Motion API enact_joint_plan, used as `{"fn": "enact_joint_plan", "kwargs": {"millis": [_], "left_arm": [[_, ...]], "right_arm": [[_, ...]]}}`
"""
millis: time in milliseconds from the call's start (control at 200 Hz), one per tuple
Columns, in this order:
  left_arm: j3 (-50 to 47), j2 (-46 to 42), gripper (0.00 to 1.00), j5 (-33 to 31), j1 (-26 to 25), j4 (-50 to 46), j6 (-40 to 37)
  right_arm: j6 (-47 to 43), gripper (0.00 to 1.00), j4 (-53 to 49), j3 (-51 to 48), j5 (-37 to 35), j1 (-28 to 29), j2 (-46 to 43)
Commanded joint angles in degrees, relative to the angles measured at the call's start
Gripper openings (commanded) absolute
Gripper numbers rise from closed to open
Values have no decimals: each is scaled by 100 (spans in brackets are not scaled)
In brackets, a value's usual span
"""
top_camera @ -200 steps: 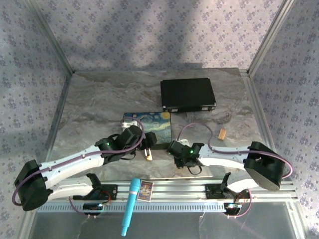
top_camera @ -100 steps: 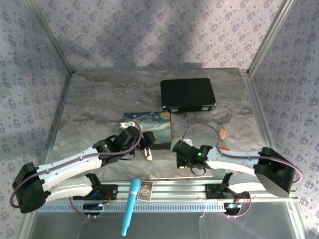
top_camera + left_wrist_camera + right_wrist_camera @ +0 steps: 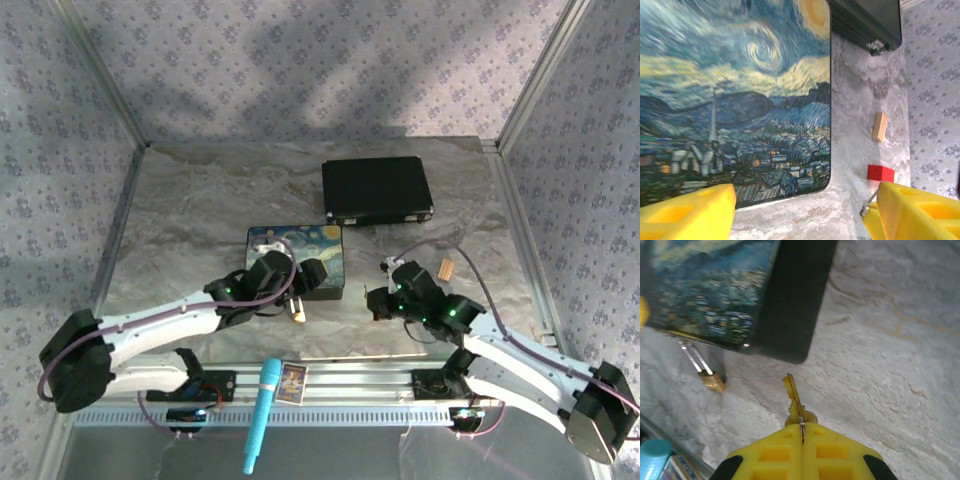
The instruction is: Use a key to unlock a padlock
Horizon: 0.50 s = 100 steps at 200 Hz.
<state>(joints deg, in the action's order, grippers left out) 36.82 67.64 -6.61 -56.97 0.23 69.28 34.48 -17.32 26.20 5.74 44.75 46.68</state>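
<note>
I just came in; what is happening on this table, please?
The right arm's fingers are shut on a small pale metal key, its blade pointing toward the box painted with a starry night. The tiny brass-yellow padlock with a silvery shackle lies at that box's near edge, apart from the key. The left arm's fingers stand open over the box lid, holding nothing.

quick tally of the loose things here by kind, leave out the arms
boxes: 2 (painted box, black case)
blocks: 2 (wooden block, red block)
padlock: 1
key: 1
pen: 1
card: 1
total: 8
</note>
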Motion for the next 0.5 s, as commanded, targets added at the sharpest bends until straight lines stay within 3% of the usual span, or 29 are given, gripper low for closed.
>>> {"fn": "enact_joint_plan", "kwargs": {"millis": [0, 325, 495], "left_arm": [[417, 329, 74, 192, -184, 337, 157], [660, 725, 74, 382, -297, 865, -162], [561, 787, 69, 877, -279, 1361, -341]], "right_arm": [[-686, 0, -54, 230, 498, -28, -54], [-968, 0, 284, 604, 760, 139, 342], [-908, 0, 644, 740, 836, 135, 672]]}}
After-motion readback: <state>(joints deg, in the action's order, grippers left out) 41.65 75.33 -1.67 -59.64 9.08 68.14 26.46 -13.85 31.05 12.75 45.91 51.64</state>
